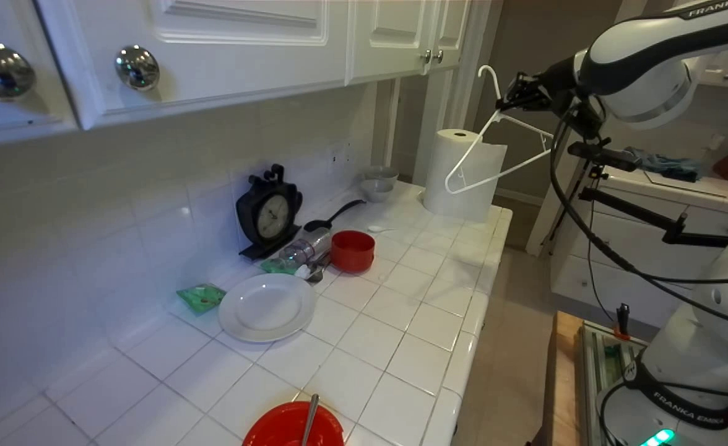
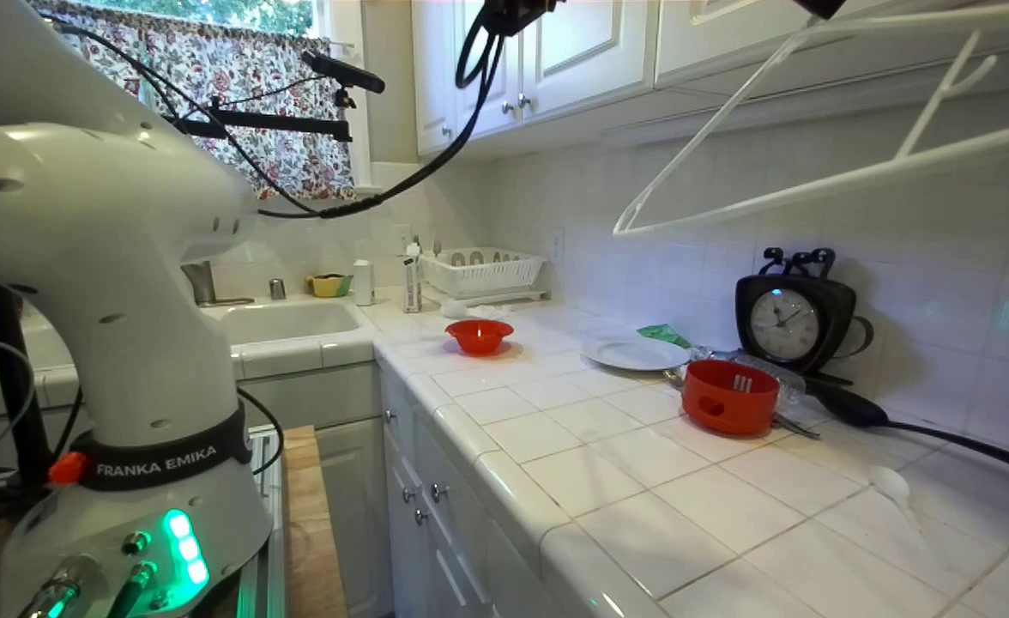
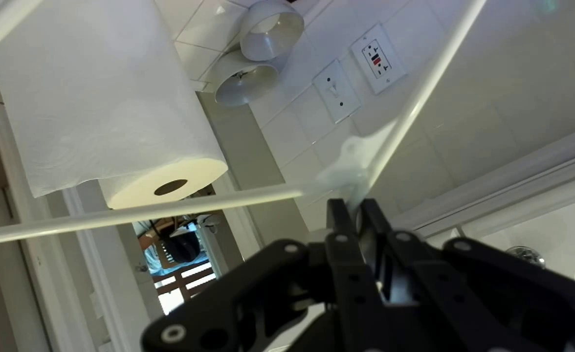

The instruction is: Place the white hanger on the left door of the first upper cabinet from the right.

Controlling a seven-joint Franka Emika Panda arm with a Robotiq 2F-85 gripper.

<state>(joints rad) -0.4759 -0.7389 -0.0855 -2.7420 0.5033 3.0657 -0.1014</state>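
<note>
Clearly, the pincer [image 3: 353,208] pinches the white hanger [image 3: 388,151] at its neck; the hanger hangs in midair, hook up, apart from the closed left door [image 1: 395,31] of the first upper cabinet from the right [image 1: 452,31]. In the wrist view the hanger passes in front of a paper towel roll [image 3: 106,102], which stands on the tabletop [image 1: 389,359] near two bowls [image 3: 255,36]. Farther along the wall, a clock [image 1: 271,217] stands upright, with a black spoon [image 1: 319,225] and a clear bottle [image 1: 305,248] on its side near it, then a green packet [image 1: 202,298] beside a white plate [image 1: 267,308]. A red cup [image 1: 353,254] sits near the bottle; I cannot tell what it holds. Inside the red bowl [image 1: 277,427], a metal handle [image 1: 309,418] leans on the rim, and a white dish rack [image 2: 487,276] holds rounded things too small to name.
</note>
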